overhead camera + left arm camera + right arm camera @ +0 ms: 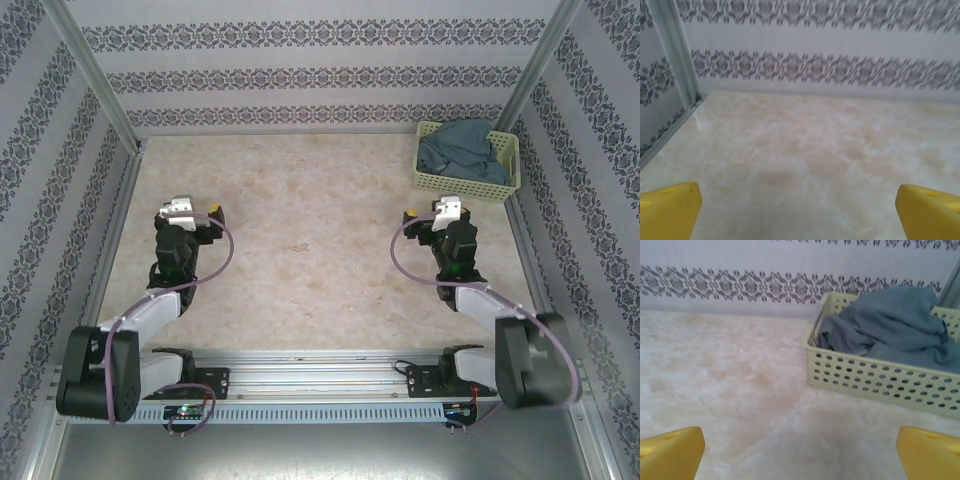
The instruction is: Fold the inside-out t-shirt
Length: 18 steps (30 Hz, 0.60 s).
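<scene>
Two sets of jaws gape; one basket holds seemingly one t-shirt.

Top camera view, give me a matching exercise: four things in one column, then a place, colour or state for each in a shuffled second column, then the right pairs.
Things
1. t-shirt
2. basket
3. left claw
4. right claw

Descriptions
A. light green, at the far right corner of the table
B. open, over the left half of the table
C. blue-grey, crumpled inside the basket
D. open, on the basket's side of the table

Pairs: 1-C, 2-A, 3-B, 4-D
</scene>
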Tool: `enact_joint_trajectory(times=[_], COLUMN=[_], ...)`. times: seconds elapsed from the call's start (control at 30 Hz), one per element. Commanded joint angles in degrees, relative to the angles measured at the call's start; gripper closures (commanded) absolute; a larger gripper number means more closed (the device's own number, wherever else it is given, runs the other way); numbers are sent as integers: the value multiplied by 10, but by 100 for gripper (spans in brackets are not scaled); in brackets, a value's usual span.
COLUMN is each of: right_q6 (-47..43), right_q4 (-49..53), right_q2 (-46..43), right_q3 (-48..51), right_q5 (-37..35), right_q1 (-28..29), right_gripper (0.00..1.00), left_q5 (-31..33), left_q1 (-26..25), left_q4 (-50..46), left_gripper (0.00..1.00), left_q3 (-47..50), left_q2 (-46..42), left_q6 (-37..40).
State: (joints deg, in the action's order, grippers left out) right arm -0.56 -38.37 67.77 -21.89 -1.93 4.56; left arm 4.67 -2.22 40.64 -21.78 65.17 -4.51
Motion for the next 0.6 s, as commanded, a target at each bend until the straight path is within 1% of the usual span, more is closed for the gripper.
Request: enact_joint_trajectory(times=[0.0, 0.07, 0.13, 0.2, 0.23, 0.27, 0.3, 0.33, 0.4, 0.43, 0.5, 0.57], right_q6=[38, 69, 107, 180, 209, 237, 262, 280, 292, 291, 286, 280], right_q4=[129, 219, 301, 385, 403, 411, 405, 387, 342, 336, 350, 362], right_q2=[-65, -94, -114, -129, -134, -144, -153, -160, -169, -168, -157, -137], right_q3=[-60, -123, -173, -211, -215, -213, -202, -188, -166, -166, -181, -199], right_q5=[-6, 23, 42, -8, -36, -52, -49, -36, 4, 5, -3, -15], right_q1=[8, 7, 5, 3, 1, -7, -20, -32, -51, -52, -52, -52], right_gripper=[2, 2, 2, 2, 2, 2, 2, 2, 2, 2, 2, 2], left_q5=[-34, -13, 22, 70, 88, 89, 64, 41, 11, -9, -70, -108], left_q1=[-4, -4, -3, -3, -2, 2, 7, 10, 14, 18, 31, 35], left_q4=[-70, -120, -186, -293, -346, -401, -419, -414, -372, -340, -242, -173], left_gripper=[0, 0, 0, 0, 0, 0, 0, 0, 0, 0, 0, 0], left_q3=[-37, -61, -84, -117, -134, -150, -156, -154, -132, -116, -75, -58], left_q2=[-45, -67, -85, -98, -102, -102, -99, -98, -97, -98, -95, -83], left_q6=[-83, -148, -225, -312, -352, -382, -390, -390, -404, -411, -419, -420])
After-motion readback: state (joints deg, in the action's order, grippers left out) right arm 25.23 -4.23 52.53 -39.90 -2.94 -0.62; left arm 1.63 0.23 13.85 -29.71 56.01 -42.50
